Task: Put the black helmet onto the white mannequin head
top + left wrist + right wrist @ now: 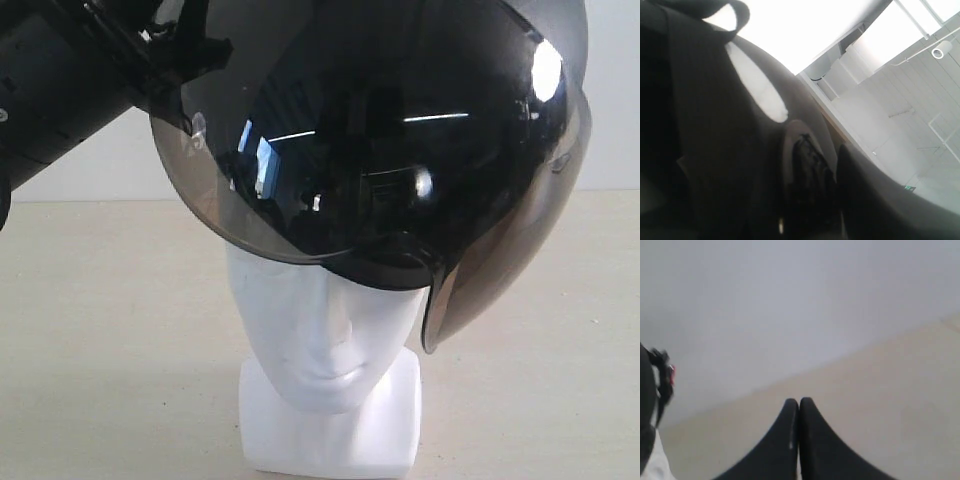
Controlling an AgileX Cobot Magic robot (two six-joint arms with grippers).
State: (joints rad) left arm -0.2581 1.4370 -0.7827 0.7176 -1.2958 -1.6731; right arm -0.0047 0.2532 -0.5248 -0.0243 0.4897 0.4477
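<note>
Jaws: left gripper (185,52) pinching rim of one glossy, round black helmet (400,110) in upper frame; right gripper (799,402) pressed together. Helmet tilted over top of one smooth, shiny white mannequin head (325,335), lower middle, on squarish base (330,445). One smoky, curved visor (290,215) facing front.

Exterior: low and close, face-on to white mannequin head (330,340) on table (90,330); black helmet (380,130) fills upper frame.
Left wrist: pressed against black helmet (715,150), aimed past it at white panelling (890,115).
Right wrist: over right gripper (799,407), across table (890,390) to wall (765,300).
Shared: black helmet, exterior/left wrist; table, exterior/right wrist.
</note>
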